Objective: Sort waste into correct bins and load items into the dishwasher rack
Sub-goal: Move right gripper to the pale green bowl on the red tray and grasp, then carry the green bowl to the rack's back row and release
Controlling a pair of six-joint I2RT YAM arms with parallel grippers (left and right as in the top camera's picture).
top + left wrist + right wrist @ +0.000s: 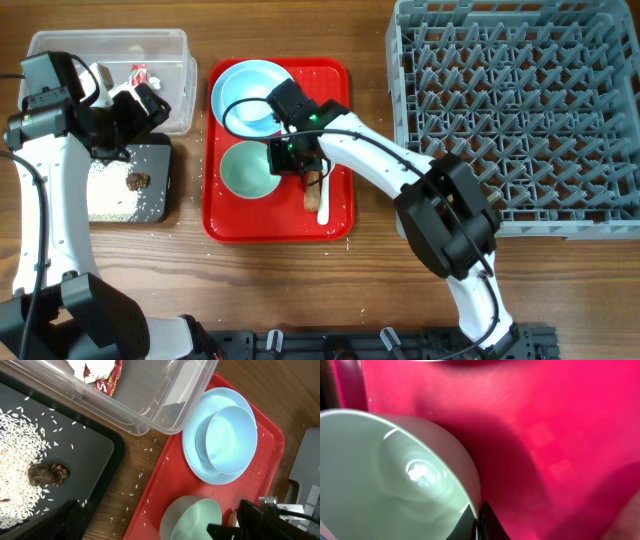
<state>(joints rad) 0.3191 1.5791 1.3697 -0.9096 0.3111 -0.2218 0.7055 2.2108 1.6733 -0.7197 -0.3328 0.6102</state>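
Observation:
My right gripper (290, 158) (480, 520) is shut on the right rim of the pale green bowl (246, 171) (395, 475), one finger inside and one outside. The bowl sits on the red tray (335, 80). The small pale blue bowl (252, 90) (231, 437) rests in the pale blue plate (192, 455) behind it. The white spoon (322, 207) and orange-brown stick (312, 183) lie beside my right gripper. My left gripper (148, 103) is open and empty over the edge between the clear tub (175, 45) and the black tray (160, 195). The yellow cup is out of view.
The red-and-white wrapper (102, 375) lies in the clear tub (165, 405). White rice (20, 445) and the brown lump (47, 474) lie on the black tray (100, 440). Loose grains dot the wood. The grey rack (520, 110) stands at the right.

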